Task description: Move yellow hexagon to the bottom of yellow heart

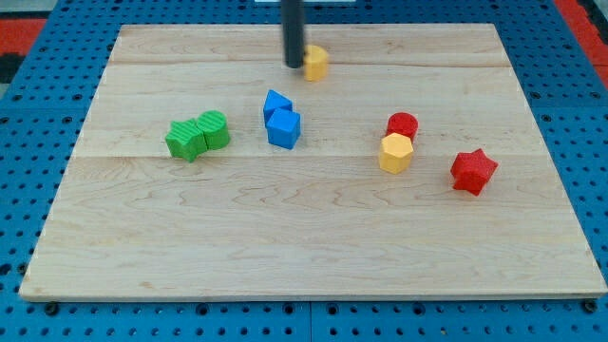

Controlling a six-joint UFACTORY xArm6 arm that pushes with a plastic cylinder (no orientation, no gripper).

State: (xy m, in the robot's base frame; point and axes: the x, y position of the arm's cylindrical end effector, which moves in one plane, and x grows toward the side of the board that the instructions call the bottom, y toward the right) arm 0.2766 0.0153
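The yellow hexagon [396, 152] lies right of the board's middle, touching a red cylinder [403, 125] just above it. The yellow heart [315, 63] sits near the view's top, at the middle. My tip [294, 66] stands right against the heart's left side, far up and to the left of the hexagon.
Two blue blocks [281, 120] touch each other left of centre. Two green blocks [198, 136] sit together further left. A red star [473, 171] lies to the right of the hexagon. The wooden board [304, 247] rests on a blue pegboard.
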